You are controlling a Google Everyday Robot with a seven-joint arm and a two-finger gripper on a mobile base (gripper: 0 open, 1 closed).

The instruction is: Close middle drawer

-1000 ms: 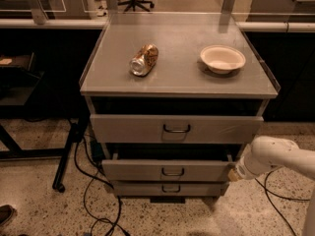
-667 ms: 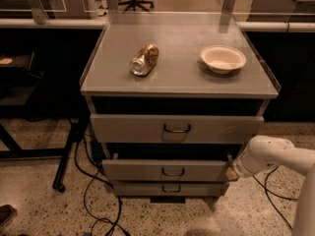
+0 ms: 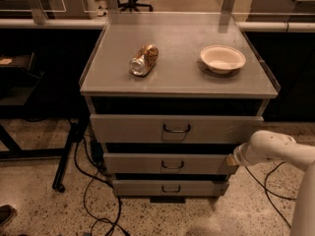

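Task judged essentially done. Middle drawer (image 3: 170, 163): second of three in the grey cabinet, below the bench (image 3: 179, 86), low wide front with small dark wire handle (image 3: 172, 165). Seen pushed back into the cabinet body, no longer forward of the lowest drawer (image 3: 171, 187), with a dark gap above its front edge. Judged closed.

Hand (image 3: 230, 160) at the right end of that front panel, touching or just beside its corner; cannot tell which, and cannot tell whether spread or pressed together. White arm (image 3: 268, 149) reaching in from the right edge of view. Likely placed for a push on the panel's end rather than on the handle.

Left to do: only pull the hand clear.

Top drawer (image 3: 174, 128) also closed, taller front, larger handle; not part of the task, nothing to do there.

On the bench: dented can (image 3: 144, 60) lying on its side, left of centre, and pale bowl (image 3: 222, 58) upright to the right, well apart from each other. Neither in contact with the arm.

Writing: none readable. Orange-brown print on the can, brand not legible. No labels seen on drawer fronts, bowl or arm. Black cables (image 3: 93, 200) on the speckled floor by the cabinet's left side.
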